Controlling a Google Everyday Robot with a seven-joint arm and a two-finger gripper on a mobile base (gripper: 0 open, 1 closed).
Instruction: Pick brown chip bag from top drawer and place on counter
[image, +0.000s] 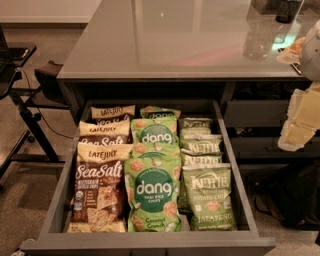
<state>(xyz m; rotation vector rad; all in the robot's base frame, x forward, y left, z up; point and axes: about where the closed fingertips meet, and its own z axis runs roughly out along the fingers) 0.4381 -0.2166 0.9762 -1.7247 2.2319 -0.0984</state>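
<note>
End effector (300, 122) hangs at right edge of view, beside and outside the top drawer (150, 244), level with the desk (175, 40) front; open or closed cannot be told. It holds nothing visible. Drawer is pulled fully out so its rows can be reached from above. Front brown chip bag (98, 187) sits in the left row, against the drawer's front wall, label up. It is shingled over two like bags behind. Cream band points toward the desk and the long axis runs front-to-back. dang bags (152, 192) are in the middle row, Kettle bags (210, 197) on the right. Likely pick: the front bag, since it is the least overlapped.
</note>
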